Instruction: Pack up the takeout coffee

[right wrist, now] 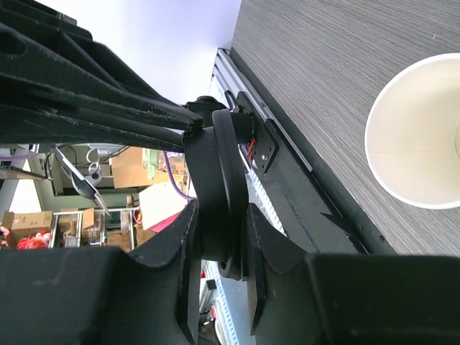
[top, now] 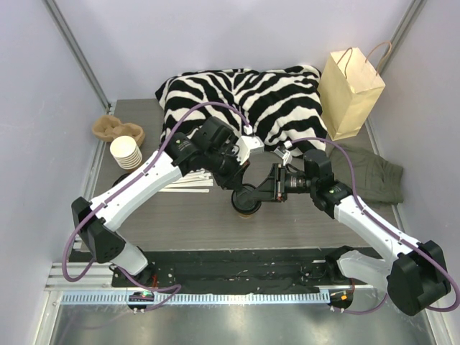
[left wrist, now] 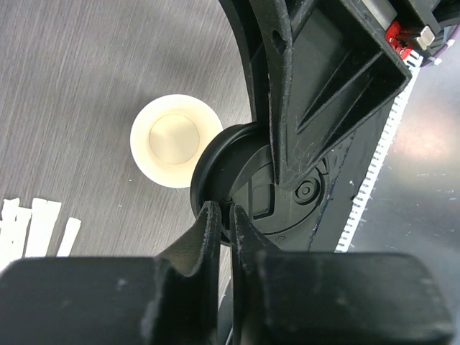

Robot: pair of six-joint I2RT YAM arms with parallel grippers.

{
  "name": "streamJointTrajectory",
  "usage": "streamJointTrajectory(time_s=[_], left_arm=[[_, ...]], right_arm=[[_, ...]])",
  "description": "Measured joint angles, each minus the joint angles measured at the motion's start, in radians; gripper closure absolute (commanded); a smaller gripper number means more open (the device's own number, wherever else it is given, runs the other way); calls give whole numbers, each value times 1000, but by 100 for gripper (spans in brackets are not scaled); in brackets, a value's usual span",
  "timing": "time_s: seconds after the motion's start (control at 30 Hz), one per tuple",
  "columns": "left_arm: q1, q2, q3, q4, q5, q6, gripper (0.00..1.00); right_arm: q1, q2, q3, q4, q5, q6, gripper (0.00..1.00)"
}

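The takeout coffee's paper cup [top: 246, 208] stands lidless at mid-table; it shows pale inside in the left wrist view [left wrist: 172, 140] and the right wrist view [right wrist: 417, 136]. Its round black lid [top: 243, 194] hangs just above the cup, held from both sides. My left gripper [top: 237, 185] pinches the lid's rim [left wrist: 259, 201], its fingertips [left wrist: 223, 210] almost touching. My right gripper [top: 264, 190] is shut across the lid [right wrist: 215, 180], seen edge-on between its tips [right wrist: 221, 208]. The right fingers [left wrist: 309, 93] cover part of the lid's top.
A zebra-striped cloth [top: 244, 97] lies at the back, with a kraft paper bag [top: 351, 93] standing at the back right. An olive cloth [top: 370, 176] lies on the right. A stack of paper cups [top: 126, 152] and white strips [top: 185, 183] are on the left.
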Motion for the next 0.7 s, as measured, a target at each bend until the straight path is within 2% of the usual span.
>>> streamJointTrajectory(time_s=[0.07,0.17,0.2,0.27,0.3,0.4,0.47,0.7], left_arm=[[0,0,0,0,2,-1,100],[0,0,0,0,1,0,100],[0,0,0,0,1,0,100],[0,0,-1,3,-2,-1,100],[0,0,-2,3,-8,-1,100],[0,1,-11,2,-29,-4,100],[0,5,-13,0,-51,-8,100],[0,71,-13,3,-122,-23,100]], right_arm=[[0,0,0,0,2,2,85],[-1,0,0,0,3,3,81],[-3,0,0,0,3,3,65],[-6,0,0,-2,3,5,47],[-9,0,0,-3,3,6,34],[-29,5,2,-22,12,-7,26],[-49,13,10,-57,13,-26,25],[-200,-1,39,-178,13,-114,27]])
